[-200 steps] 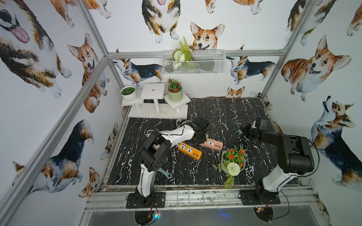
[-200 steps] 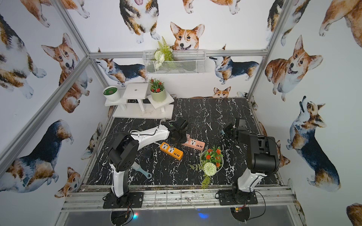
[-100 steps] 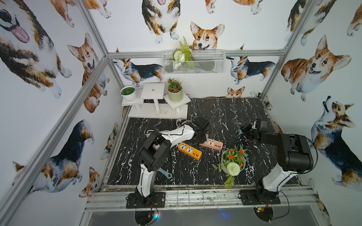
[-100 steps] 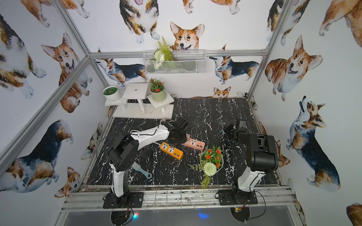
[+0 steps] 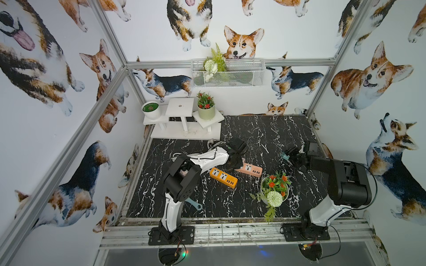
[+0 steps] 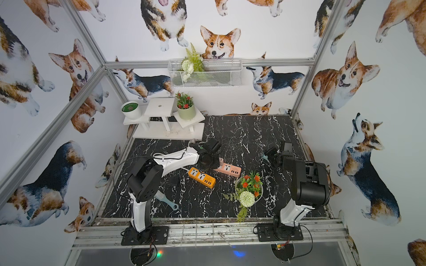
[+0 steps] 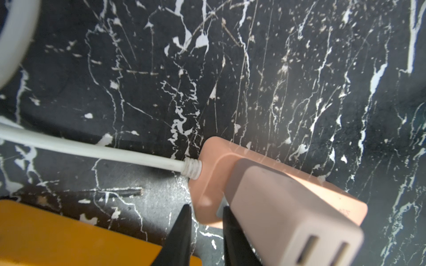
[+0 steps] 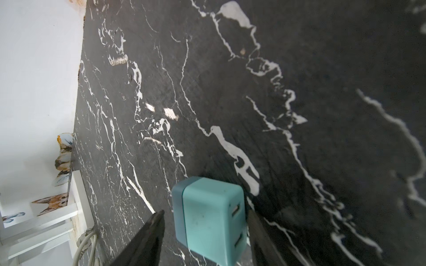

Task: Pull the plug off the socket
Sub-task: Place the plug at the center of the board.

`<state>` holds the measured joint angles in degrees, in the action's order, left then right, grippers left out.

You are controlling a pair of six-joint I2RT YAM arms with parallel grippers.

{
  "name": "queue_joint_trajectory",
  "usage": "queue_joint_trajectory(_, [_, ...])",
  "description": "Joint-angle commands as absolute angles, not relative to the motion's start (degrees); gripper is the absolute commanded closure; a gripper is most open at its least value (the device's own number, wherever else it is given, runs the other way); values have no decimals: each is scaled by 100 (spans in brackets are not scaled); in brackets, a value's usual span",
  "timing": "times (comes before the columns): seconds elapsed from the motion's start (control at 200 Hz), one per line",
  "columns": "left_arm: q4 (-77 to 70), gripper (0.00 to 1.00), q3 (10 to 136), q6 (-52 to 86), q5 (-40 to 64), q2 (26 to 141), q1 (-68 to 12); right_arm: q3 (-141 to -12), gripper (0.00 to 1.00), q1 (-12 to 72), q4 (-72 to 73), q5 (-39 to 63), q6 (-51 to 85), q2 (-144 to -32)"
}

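A teal plug lies on the black marble table, free of any socket, and shows small in both top views. My right gripper stands open around it, with a clear gap at one finger. The pink socket strip with its white cable lies mid-table, and a pale two-port plug sits in it. My left gripper is part open, its tips at the strip's cable-end corner.
An orange socket strip lies just left of the pink one. A pot of flowers stands in front of the right arm's reach. A blue brush lies near the left arm's base. White stands with pots fill the back left.
My right gripper has opened and let go of the teal plug, which now rests on the table. The left gripper has not moved.
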<state>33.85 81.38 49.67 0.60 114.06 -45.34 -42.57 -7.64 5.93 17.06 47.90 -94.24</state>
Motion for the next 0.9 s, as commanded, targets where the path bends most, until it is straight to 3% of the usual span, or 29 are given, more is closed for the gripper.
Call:
queue_joint_trajectory(0.0, [4228, 75, 8042, 4896, 79, 11505, -4535, -4327, 31, -786, -183, 1407, 4672, -9299])
queue_joint_trajectory(0.43, [4108, 75, 7885, 4975, 96, 11396, -4535, -4603, 32, -742, -776, 1221, 4164, -8208])
queue_joint_trajectory(0.596, [3934, 75, 7733, 5051, 158, 11364, -4535, -4946, 34, -100, -843, 1272, 2786, -7775])
queue_joint_trajectory(0.896, [3802, 76, 7515, 5122, 136, 11303, -4526, -5084, 36, 1370, -700, 2891, -12, -8033])
